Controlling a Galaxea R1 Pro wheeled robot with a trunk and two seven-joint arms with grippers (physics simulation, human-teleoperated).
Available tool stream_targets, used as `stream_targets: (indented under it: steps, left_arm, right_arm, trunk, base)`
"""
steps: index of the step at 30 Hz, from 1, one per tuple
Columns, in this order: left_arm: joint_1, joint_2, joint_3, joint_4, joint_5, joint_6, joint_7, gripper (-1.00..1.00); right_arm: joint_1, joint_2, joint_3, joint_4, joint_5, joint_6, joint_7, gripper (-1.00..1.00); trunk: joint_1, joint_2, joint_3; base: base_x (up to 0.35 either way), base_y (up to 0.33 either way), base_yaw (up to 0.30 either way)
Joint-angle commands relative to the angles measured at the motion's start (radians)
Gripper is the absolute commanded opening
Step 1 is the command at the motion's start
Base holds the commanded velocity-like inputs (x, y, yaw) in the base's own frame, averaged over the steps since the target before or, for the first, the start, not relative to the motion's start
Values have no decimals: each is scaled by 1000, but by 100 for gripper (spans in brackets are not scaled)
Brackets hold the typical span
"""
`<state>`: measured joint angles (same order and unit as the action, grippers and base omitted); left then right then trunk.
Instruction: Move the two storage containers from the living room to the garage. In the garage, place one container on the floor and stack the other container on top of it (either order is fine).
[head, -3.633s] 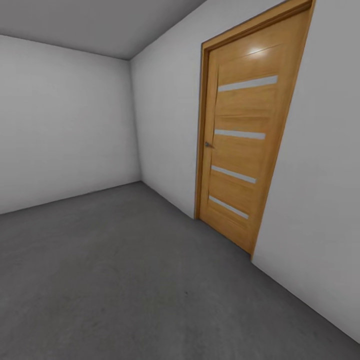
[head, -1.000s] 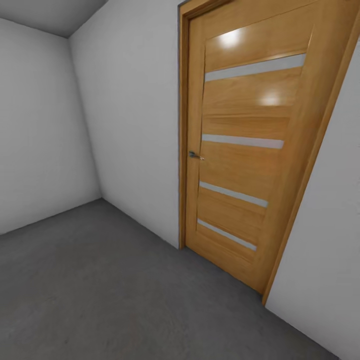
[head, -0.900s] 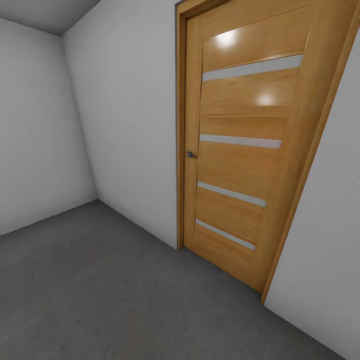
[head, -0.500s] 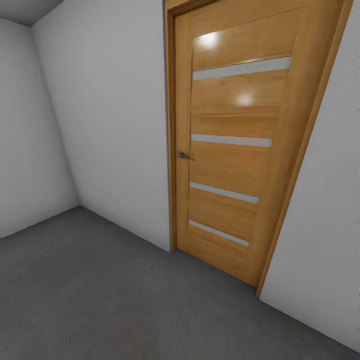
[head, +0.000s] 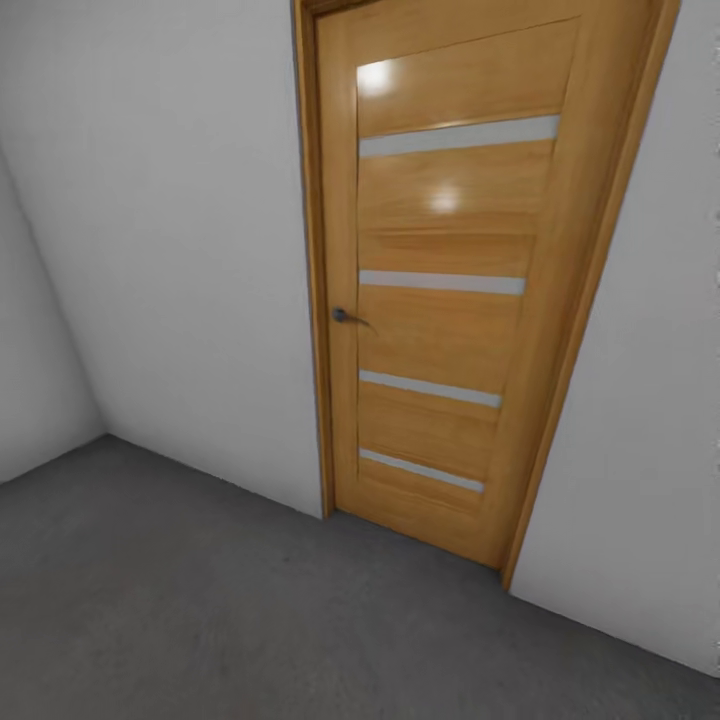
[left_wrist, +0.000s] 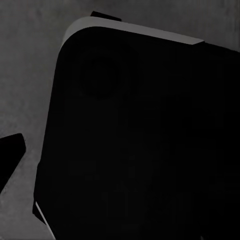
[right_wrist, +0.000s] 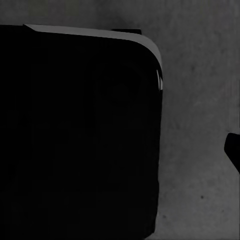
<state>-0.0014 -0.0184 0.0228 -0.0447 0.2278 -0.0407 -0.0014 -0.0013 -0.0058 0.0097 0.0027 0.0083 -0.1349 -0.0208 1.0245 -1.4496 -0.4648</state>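
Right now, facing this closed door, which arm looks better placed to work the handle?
Probably the left. In the head view the door handle sits on the wooden door's left edge, left of picture centre, nearer the left arm's side. Both wrist views look down at the grey floor, so neither arm is raised.

The head camera looks forward and slightly down from standing height, close to a wooden door (head: 450, 290) with four pale horizontal strips, set in a white wall (head: 180, 250); the door leans in the picture, so the view is tilted. The left wrist camera points straight down at the grey concrete floor (left_wrist: 25, 65), very near a black rounded body (left_wrist: 140, 145). The right wrist camera does likewise, with a similar black body (right_wrist: 75, 135). All three views share that floor.
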Motion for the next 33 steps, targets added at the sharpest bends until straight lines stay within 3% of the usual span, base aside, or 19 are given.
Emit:
stream_targets:
  steps: [1, 33]
  left_arm:
    - [0, 0, 2, 0, 5, -2, 0, 100]
    - [0, -2, 3, 0, 5, -6, 0, 100]
  right_arm:
    - [0, 0, 1, 0, 1, -3, -2, 100]
    - [0, 0, -3, 0, -1, -5, -2, 100]
  trunk:
    - [0, 0, -1]
    - [0, 0, -1]
  base:
    - [269, 250, -285]
    - [284, 233, -285]
